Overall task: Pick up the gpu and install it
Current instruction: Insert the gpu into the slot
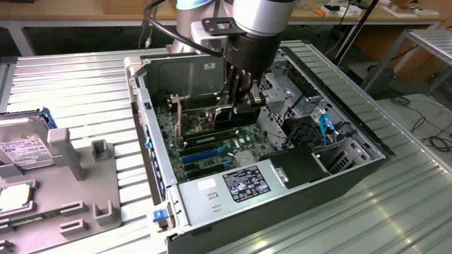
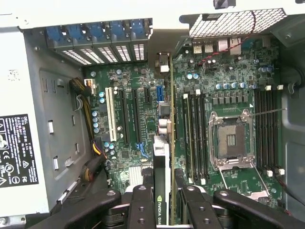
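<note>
gpu (image 2: 161, 191) edge label — "nvidia", then seemingly "qua".

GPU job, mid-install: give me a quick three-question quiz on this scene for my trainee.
1. True or false: the gripper grips the gpu edge-on over the motherboard.
2. The hard drive lies: A) outside the case, at the exterior view's left; B) inside it; C) in the gripper.
3. What colour is the row of slot retainers?
Key: 1 true; 2 A; 3 blue.
</note>
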`<state>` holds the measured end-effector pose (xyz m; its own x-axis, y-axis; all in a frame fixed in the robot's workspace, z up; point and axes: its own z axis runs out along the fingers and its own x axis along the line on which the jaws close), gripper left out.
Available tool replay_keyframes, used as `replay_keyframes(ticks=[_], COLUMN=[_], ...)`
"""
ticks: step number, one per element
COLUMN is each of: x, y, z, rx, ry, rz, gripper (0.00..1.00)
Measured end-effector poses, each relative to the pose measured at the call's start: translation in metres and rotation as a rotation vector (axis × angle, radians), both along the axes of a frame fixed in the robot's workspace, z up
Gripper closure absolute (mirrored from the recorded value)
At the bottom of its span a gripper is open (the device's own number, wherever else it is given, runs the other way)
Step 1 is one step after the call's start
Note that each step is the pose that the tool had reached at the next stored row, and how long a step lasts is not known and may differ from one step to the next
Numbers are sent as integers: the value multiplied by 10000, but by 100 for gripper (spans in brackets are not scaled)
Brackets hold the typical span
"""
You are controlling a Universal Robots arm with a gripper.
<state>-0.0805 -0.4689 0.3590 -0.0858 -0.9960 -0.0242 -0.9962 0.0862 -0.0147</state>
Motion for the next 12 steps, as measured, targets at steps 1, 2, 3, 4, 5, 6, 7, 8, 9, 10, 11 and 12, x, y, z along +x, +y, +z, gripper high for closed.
replay_keyframes(ticks=[1, 2, 3, 4, 5, 6, 7, 8, 9, 10, 11, 12], x=[0, 0, 0, 0, 0, 0, 0, 0, 0, 0, 0, 0], y=[0, 0, 0, 0, 0, 0, 0, 0, 0, 0, 0, 0], z=[0, 0, 0, 0, 0, -1, 0, 0, -1, -3, -7, -16], rx=[0, 1, 1, 1, 0, 1, 1, 1, 1, 1, 3, 2], ry=[0, -1, 0, 0, 0, -1, 0, 0, 0, 0, -1, -1], rz=[2, 2, 3, 2, 2, 2, 2, 2, 2, 2, 2, 2], gripper=[73, 73, 73, 73, 73, 73, 73, 73, 73, 73, 73, 73])
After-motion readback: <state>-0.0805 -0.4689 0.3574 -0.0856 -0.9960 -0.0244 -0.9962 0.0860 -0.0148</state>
